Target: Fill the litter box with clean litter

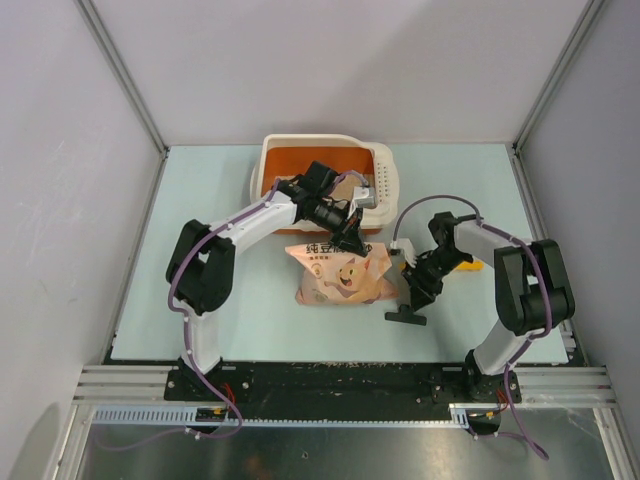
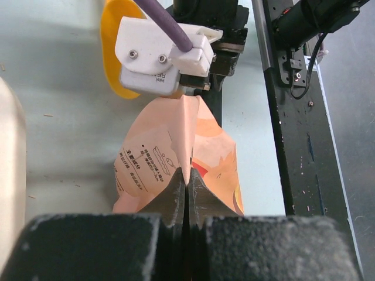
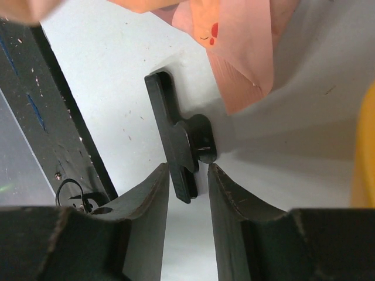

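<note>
The cream-white litter box [image 1: 378, 160] with its orange-brown inner wall stands at the back middle of the table. In front of it lies a pink printed bag [image 1: 338, 276]. My left gripper [image 1: 352, 243] is shut on the bag's upper edge, and the pinched fold runs into the jaws [image 2: 187, 175]. My right gripper [image 1: 418, 295] hovers right of the bag, open, its fingertips straddling the near end of a black clip [image 3: 179, 137] that lies on the table [image 1: 405, 317]. Some loose litter shows in the box, and a few stray pellets on the table.
An orange-yellow scoop [image 1: 472, 265] lies right of the right gripper, and also shows in the left wrist view [image 2: 114, 52] and the right wrist view [image 3: 366, 146]. The black frame rail [image 1: 330, 375] runs along the near edge.
</note>
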{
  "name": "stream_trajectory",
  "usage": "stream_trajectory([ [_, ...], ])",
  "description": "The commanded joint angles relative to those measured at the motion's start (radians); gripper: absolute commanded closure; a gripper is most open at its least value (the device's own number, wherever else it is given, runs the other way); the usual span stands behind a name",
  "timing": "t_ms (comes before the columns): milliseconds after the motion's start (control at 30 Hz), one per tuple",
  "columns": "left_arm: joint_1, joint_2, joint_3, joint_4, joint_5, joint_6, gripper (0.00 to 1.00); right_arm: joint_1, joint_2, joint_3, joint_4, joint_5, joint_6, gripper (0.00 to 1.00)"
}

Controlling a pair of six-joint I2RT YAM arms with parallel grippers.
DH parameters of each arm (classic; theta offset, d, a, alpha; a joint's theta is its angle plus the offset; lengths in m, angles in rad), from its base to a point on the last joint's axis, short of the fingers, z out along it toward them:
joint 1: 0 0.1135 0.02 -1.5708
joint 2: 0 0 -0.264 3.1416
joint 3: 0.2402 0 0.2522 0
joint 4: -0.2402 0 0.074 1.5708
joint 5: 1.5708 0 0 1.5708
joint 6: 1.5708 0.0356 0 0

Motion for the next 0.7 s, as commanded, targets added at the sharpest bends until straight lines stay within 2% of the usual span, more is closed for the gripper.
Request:
stream_trajectory([
  [0, -0.002, -0.041, 0.002, 0.004, -0.021, -0.021, 1.0, 0.024, 0.021, -0.007, 0.034, -0.012, 0.012, 0.65],
  [100, -0.002, -0.041, 0.002, 0.005, -0.025, -0.023, 1.0, 0.03, 0.035, -0.007, 0.037, -0.012, 0.01, 0.7],
  [333, 0.0, -0.034, 0.007, 0.004, -0.028, -0.024, 1.0, 0.051, 0.08, -0.007, 0.057, -0.042, 0.027, 0.72],
  [400, 0.0, -0.037, 0.005, 0.004, -0.03, -0.023, 1.0, 0.058, 0.09, -0.007, 0.049, -0.047, 0.021, 0.8],
  [467, -0.002, -0.035, 0.005, 0.004, -0.028, -0.024, 1.0, 0.053, 0.08, -0.005, 0.029, -0.044, 0.012, 0.95],
  [500, -0.002, -0.037, 0.007, 0.004, -0.03, -0.024, 1.0, 0.038, 0.072, -0.004, 0.014, -0.044, -0.013, 0.98],
  [667, 0.0, -0.026, 0.018, 0.004, -0.022, -0.021, 1.0, -0.08, -0.046, 0.034, -0.187, -0.073, -0.137, 1.0],
])
